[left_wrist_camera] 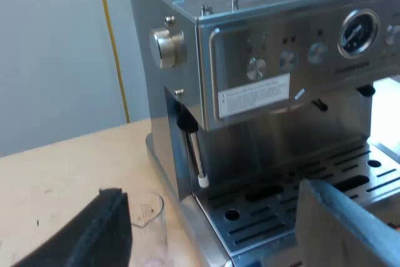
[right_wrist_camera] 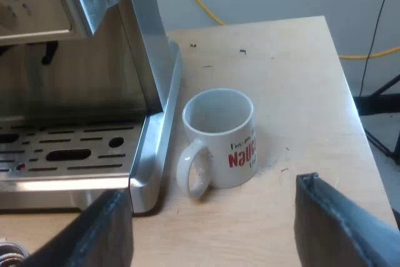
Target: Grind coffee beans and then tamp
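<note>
The espresso machine (left_wrist_camera: 275, 92) stands just ahead of my left end effector (left_wrist_camera: 211, 201), whose fingers are spread apart at the drip tray (left_wrist_camera: 350, 173). A measuring glass (left_wrist_camera: 150, 214) sits beside one finger. My right end effector (right_wrist_camera: 212, 192), also spread apart, hangs over the surface (right_wrist_camera: 294, 73). A white mug (right_wrist_camera: 219, 139) sits just beyond it.

Left hand (left_wrist_camera: 212, 191), right hand (right_wrist_camera: 212, 187), broad matte black wedge-shaped fingers (right_wrist_camera: 340, 217)
</note>
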`<control>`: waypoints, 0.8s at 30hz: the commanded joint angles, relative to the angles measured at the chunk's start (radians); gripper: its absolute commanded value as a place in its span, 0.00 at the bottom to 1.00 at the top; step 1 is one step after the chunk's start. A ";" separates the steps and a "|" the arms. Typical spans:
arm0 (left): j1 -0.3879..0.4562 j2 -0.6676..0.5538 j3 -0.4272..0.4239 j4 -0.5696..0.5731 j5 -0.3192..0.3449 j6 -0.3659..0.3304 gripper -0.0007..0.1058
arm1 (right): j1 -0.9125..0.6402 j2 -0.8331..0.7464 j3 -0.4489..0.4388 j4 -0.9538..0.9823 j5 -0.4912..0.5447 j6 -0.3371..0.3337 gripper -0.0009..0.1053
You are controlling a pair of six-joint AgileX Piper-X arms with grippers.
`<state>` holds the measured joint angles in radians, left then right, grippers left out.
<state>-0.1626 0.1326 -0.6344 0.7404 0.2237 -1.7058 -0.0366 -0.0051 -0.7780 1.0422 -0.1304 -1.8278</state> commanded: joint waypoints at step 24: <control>0.003 -0.184 0.073 0.218 -0.014 0.073 0.56 | -0.002 -0.049 0.076 0.043 -0.119 -0.014 0.55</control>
<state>-0.1626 -0.0102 -0.5652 0.9634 0.2230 -1.6386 -0.0366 -0.0066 -0.7017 1.0950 -0.2360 -1.8278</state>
